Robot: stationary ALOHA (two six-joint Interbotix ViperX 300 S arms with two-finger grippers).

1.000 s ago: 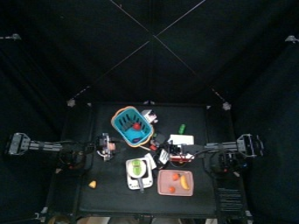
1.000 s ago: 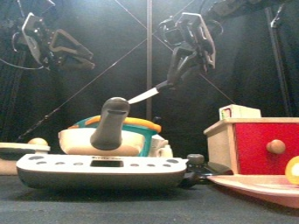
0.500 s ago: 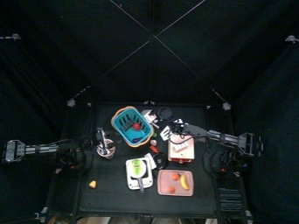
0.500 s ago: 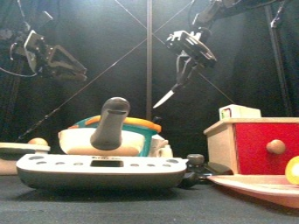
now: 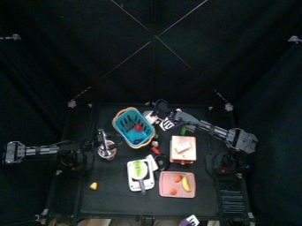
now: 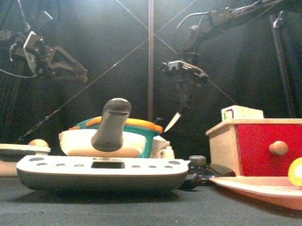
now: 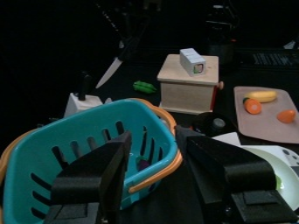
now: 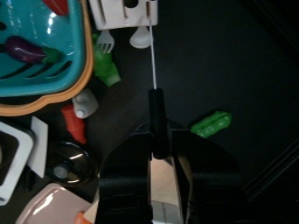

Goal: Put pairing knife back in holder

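The right gripper (image 8: 153,166) has its jaws closed on the handle of the knife (image 8: 155,87), blade pointing away from the wrist toward the white holder (image 8: 124,10). In the front view the knife (image 6: 172,120) hangs tip-down above the table (image 6: 236,207), to the right of the teal basket (image 7: 87,140). The left gripper (image 7: 158,175) waits with jaws wide open beside the basket. To finish well, align the blade with a free slot, keep it vertical, then lower slowly; avoid striking the utensils already seated.

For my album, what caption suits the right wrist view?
Right fingers hold the knife, blade aimed at the white holder beside the teal basket.
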